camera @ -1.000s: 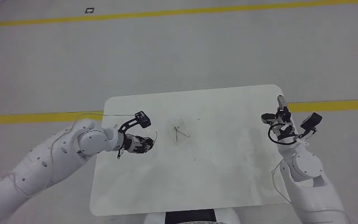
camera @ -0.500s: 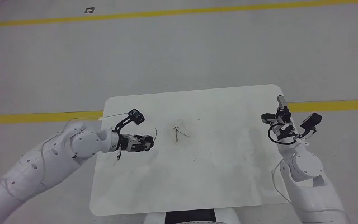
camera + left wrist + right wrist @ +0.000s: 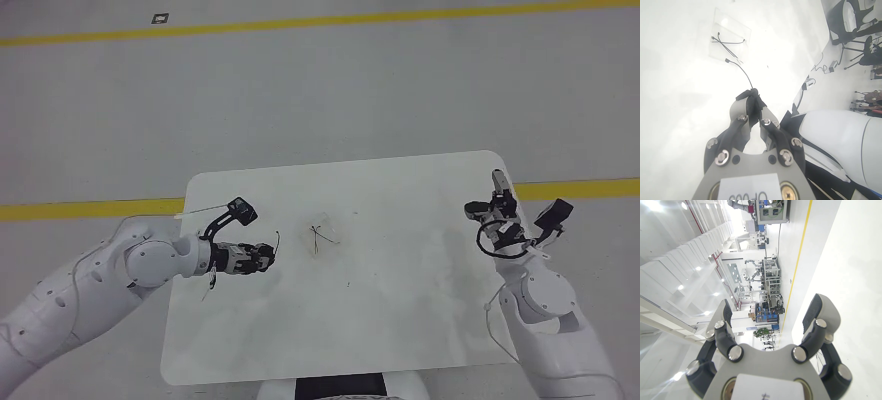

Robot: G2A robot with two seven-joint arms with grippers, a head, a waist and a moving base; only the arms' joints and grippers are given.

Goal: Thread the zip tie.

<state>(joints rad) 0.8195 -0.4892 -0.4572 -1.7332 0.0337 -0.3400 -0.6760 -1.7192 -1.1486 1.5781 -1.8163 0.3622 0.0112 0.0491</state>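
Here, the L gripper hangs over the left part of the table, fingertips pressed together on one end of a thin black zip tie. The tie arcs away from the tips, and its square head sits free at the far end, just beside the edge of a clear sheet. Can't tell whether the head touches the tabletop. Three spare ties lie crossed on that sheet, near the table's centre. The R gripper is at the table's right edge, well apart from the ties, fingers spread wide, aimed out twd the workshop floor beyond.
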